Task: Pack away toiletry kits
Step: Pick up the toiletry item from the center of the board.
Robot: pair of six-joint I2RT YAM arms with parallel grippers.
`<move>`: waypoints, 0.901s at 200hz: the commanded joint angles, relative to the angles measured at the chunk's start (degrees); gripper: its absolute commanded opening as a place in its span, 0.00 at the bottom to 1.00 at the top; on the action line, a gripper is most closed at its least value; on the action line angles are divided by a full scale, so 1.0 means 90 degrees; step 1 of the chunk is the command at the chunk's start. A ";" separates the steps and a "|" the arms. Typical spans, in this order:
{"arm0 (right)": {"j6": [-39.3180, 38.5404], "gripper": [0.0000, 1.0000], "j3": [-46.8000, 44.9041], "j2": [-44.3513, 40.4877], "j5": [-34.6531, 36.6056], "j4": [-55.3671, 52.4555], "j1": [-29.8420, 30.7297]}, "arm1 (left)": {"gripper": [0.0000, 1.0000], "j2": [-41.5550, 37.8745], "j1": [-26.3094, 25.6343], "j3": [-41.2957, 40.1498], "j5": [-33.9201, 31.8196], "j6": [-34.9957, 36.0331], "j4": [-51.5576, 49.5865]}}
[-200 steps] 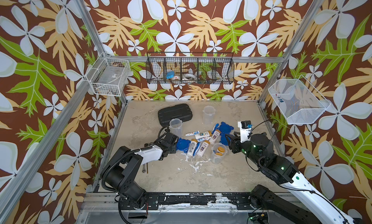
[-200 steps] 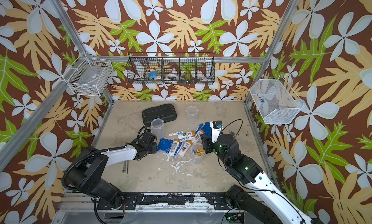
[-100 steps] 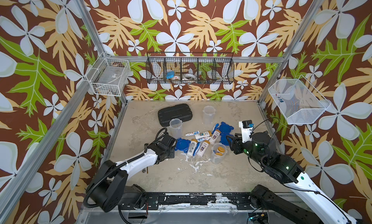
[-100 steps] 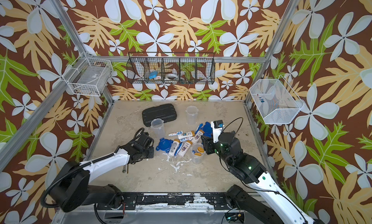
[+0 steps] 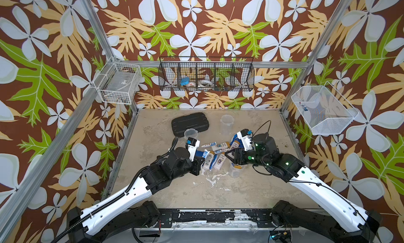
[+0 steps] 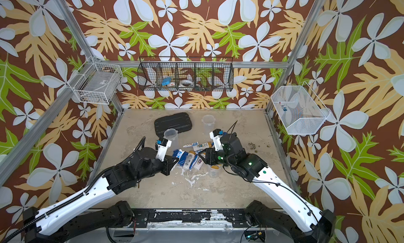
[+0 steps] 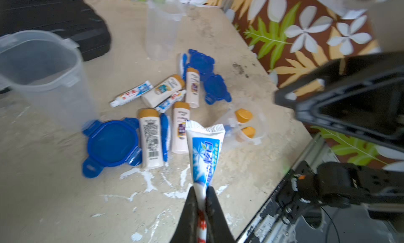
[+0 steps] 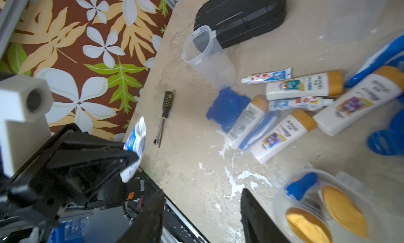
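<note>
My left gripper [image 7: 202,193] is shut on the cap end of a white and blue toothpaste tube [image 7: 205,152], held above the floor near the pile. The pile holds white bottles with orange caps [image 7: 150,141], small toothpaste tubes [image 7: 131,93], a blue toothbrush [image 8: 258,130] and blue clip lids [image 7: 111,141]. My right gripper [image 8: 201,209] is open with nothing between its fingers, just beside a clear tumbler [image 8: 328,209] that holds two orange-capped bottles and a blue toothbrush. Two empty tumblers stand upright behind the pile, one [image 5: 189,133] near the case and one [image 5: 226,121] further back.
A black ribbed case [image 5: 190,123] lies at the back left of the floor. A small screwdriver [image 8: 166,108] lies near the left edge. Wire baskets hang on the left wall [image 5: 118,82], back wall [image 5: 206,78] and right wall [image 5: 323,110]. White smears mark the floor [image 5: 209,178].
My left gripper has closed on the toothpaste tube and lifted it well above the floor. My right gripper has edged towards the pile, still open.
</note>
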 commanded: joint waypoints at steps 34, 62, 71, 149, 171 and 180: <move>0.0742 0.59 -0.0259 0.0391 -0.1165 0.1408 0.0253 | 0.06 0.0516 -0.0886 0.0325 -0.0461 0.0000 0.0422; 0.1022 0.59 -0.0601 0.0310 -0.1298 0.1844 0.0299 | 0.06 0.0688 -0.1062 0.0361 -0.0468 0.0000 0.0624; 0.1013 0.57 -0.0622 0.0320 -0.1291 0.1793 0.0314 | 0.06 0.0750 -0.1094 0.0417 -0.0475 0.0024 0.0647; 0.0965 0.23 -0.0715 0.0183 -0.1276 0.1618 0.0334 | 0.06 0.1038 -0.1106 0.0494 -0.0567 0.0149 0.0814; 0.0829 0.11 -0.0599 0.0138 -0.1161 0.1425 0.0324 | 0.19 0.1046 -0.1106 0.0500 -0.0591 0.0146 0.0806; 0.0704 0.07 -0.0501 0.0116 -0.1057 0.1271 0.0277 | 0.33 0.1046 -0.1108 0.0505 -0.0597 0.0156 0.0770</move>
